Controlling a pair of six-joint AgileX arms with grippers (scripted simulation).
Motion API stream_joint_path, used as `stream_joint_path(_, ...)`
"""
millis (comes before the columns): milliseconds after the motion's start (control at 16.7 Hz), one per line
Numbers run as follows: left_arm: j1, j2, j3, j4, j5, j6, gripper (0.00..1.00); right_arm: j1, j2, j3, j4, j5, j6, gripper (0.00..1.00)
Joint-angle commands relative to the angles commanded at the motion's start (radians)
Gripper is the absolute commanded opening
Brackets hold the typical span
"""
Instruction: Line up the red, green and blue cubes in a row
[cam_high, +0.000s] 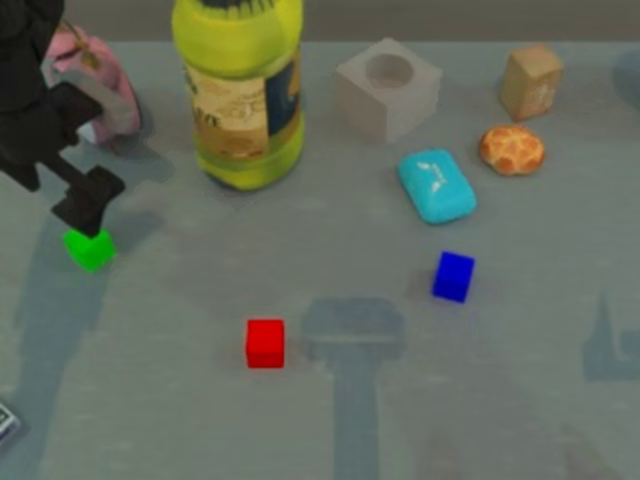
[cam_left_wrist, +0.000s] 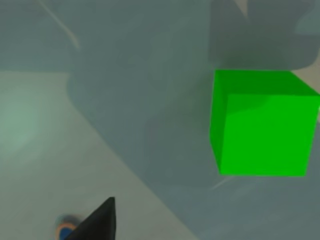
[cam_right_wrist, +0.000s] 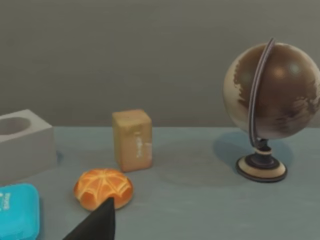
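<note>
The green cube (cam_high: 90, 248) (cam_left_wrist: 262, 125) lies at the table's left, and my left gripper (cam_high: 88, 212) hangs just above and behind it, open, with nothing between its fingers. Only one dark fingertip (cam_left_wrist: 104, 217) shows in the left wrist view, well apart from the cube. The red cube (cam_high: 265, 343) sits front centre. Right of the middle is the blue cube (cam_high: 453, 276). My right arm is outside the top view. One fingertip (cam_right_wrist: 102, 220) of its open gripper shows in the right wrist view, holding nothing.
At the back stand a big yellow bottle (cam_high: 238, 90), a grey block with a round hole (cam_high: 388, 88) and a tan wooden block (cam_high: 530, 82). A bread roll (cam_high: 512, 150) and a cyan soap box (cam_high: 437, 185) lie near them. A pink object (cam_high: 95, 85) is back left, a globe (cam_right_wrist: 272, 100) far right.
</note>
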Motion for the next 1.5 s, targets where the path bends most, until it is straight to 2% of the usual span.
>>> stream_joint_path(420, 0.005, 0.013, 0.009, -0.002, 0.0, 0.004, 1.0, -0.002, -0.009, -0.008, 0.007, -0.003, -0.002, 1.0)
stream_joint_path(960, 0.001, 0.102, -0.155, 0.256, 0.001, 0.005, 1.0, -0.002, -0.009, -0.008, 0.007, -0.003, -0.002, 1.0)
stream_joint_path(1260, 0.001, 0.107, -0.163, 0.267, 0.001, 0.005, 1.0, -0.002, -0.009, -0.008, 0.007, -0.003, -0.002, 1.0)
stream_joint_path(1500, 0.001, 0.107, -0.163, 0.267, 0.001, 0.005, 0.7, -0.002, -0.009, -0.008, 0.007, -0.003, -0.002, 1.0)
